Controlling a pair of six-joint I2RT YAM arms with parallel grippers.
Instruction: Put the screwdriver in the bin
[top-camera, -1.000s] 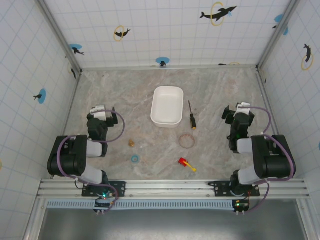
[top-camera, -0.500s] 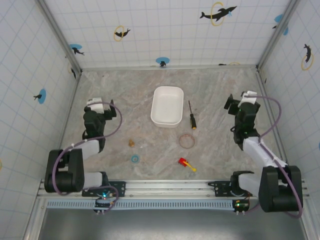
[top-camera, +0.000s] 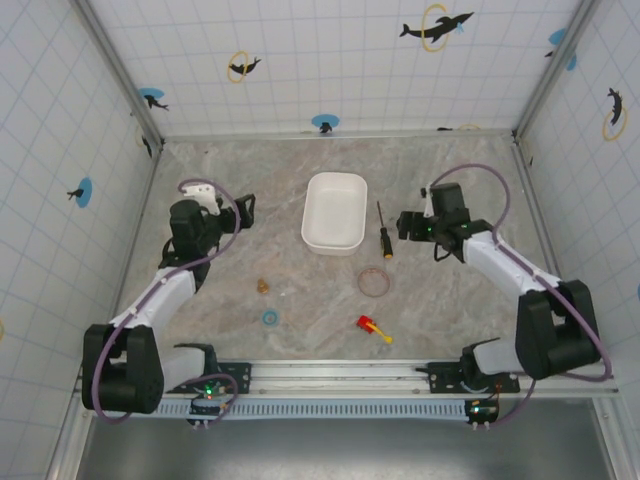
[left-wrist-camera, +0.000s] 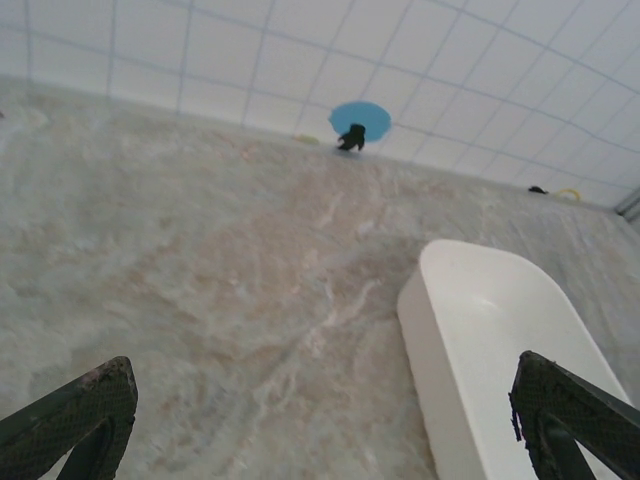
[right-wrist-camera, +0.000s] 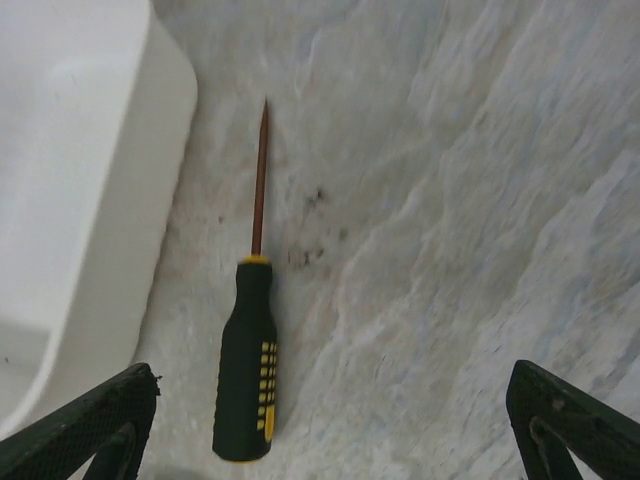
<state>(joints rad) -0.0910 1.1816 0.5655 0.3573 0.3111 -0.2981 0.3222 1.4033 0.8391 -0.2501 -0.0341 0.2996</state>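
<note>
Top external | screwdriver (top-camera: 383, 231): 1 | bin (top-camera: 334, 212): 1 | left gripper (top-camera: 244, 209), right gripper (top-camera: 403, 225): 2

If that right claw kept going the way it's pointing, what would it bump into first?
Probably the screwdriver, lying on the table just ahead of the open right gripper. The bin lies just past it, though depth is hard to judge.

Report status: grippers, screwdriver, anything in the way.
Left gripper open; right gripper open, close by the screwdriver. Screwdriver flat on table, beside the bin, not touching. Ring and red-yellow toy lie nearer the arms, off the path.
</note>
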